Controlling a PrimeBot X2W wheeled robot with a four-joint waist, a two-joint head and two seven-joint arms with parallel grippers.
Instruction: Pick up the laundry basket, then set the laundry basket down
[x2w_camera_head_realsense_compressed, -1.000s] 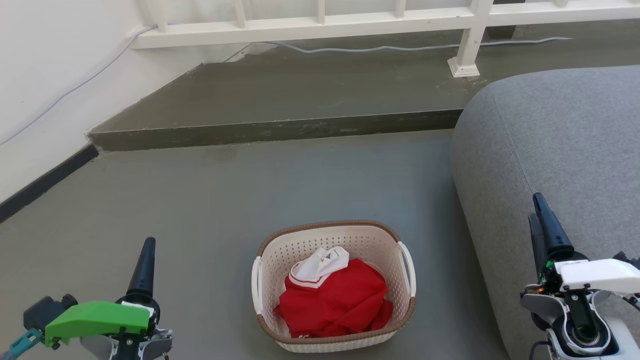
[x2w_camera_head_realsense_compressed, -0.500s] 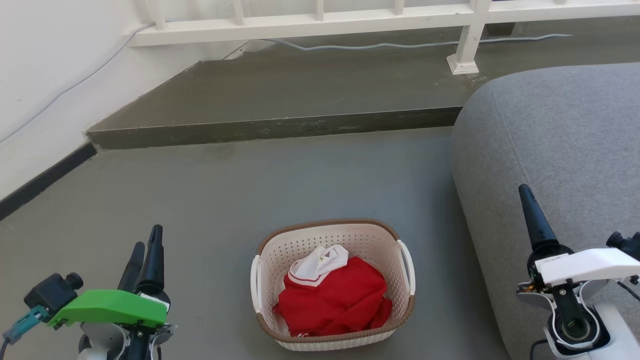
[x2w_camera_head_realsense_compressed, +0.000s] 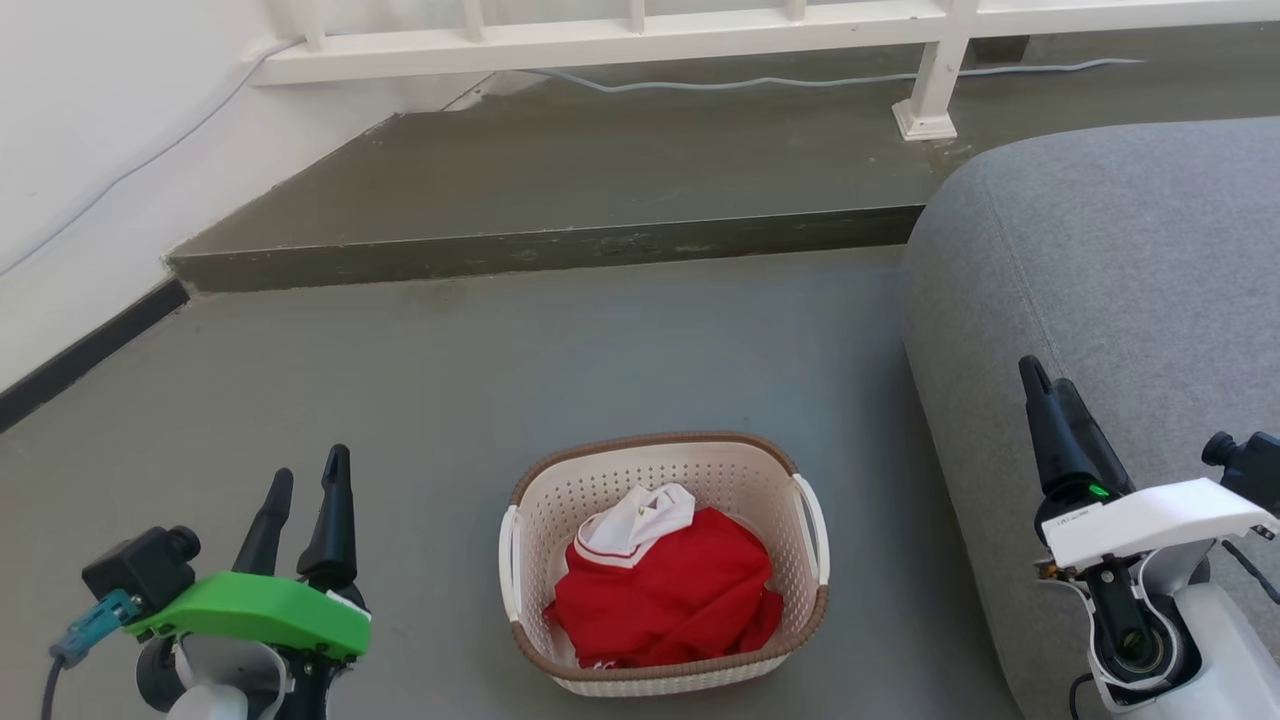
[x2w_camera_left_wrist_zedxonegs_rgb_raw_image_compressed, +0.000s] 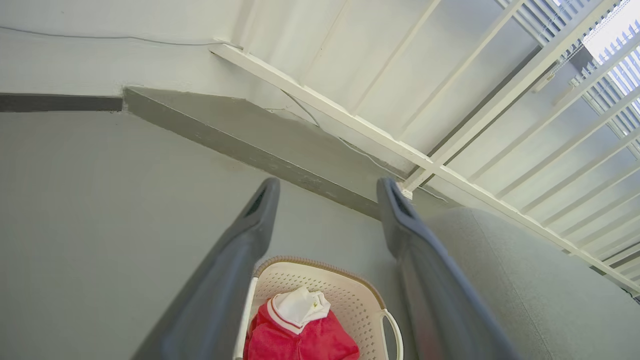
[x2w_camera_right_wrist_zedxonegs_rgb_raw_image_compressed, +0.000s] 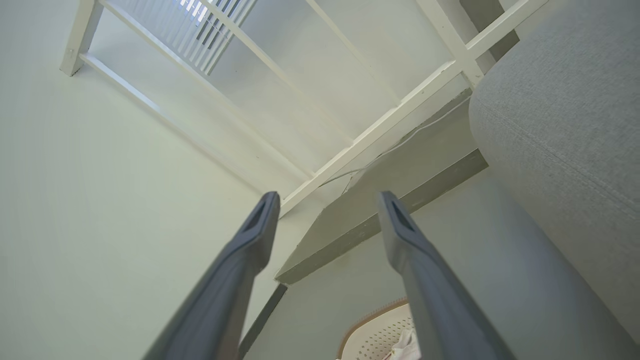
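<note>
The basket (x2w_camera_head_realsense_compressed: 720, 480) stands on the grey floor (x2w_camera_head_realsense_compressed: 600, 360), at 6 o'clock in the head view. It is small, cream-white, a rectangle with round corners. Its walls are full of small holes, and a brown rim with a woven look runs around the top. A white handle (x2w_camera_head_realsense_compressed: 510, 565) sits on its 9 o'clock side and a second handle (x2w_camera_head_realsense_compressed: 812, 530) on its 3 o'clock side. Inside lies a crumpled red garment (x2w_camera_head_realsense_compressed: 670, 600) with a white collar (x2w_camera_head_realsense_compressed: 635, 520) at the top of the heap.

The left gripper (x2w_camera_head_realsense_compressed: 310, 465) is at 9 o'clock from the basket, well apart from it. In the left wrist view its two fingers are spread wide and hold nothing. The right gripper (x2w_camera_head_realsense_compressed: 1047, 375) is at 2 o'clock from the basket, also well apart, in front of a grey sofa (x2w_camera_head_realsense_compressed: 1120, 270). In the right wrist view its fingers are equally wide apart and empty.

At 12 o'clock from the basket a low step (x2w_camera_head_realsense_compressed: 560, 250) rises from the floor. On it stands a white railing (x2w_camera_head_realsense_compressed: 620, 35), and a pale cable (x2w_camera_head_realsense_compressed: 750, 80) lies along the foot of the railing. A white wall (x2w_camera_head_realsense_compressed: 100, 100) is at 10 o'clock.
</note>
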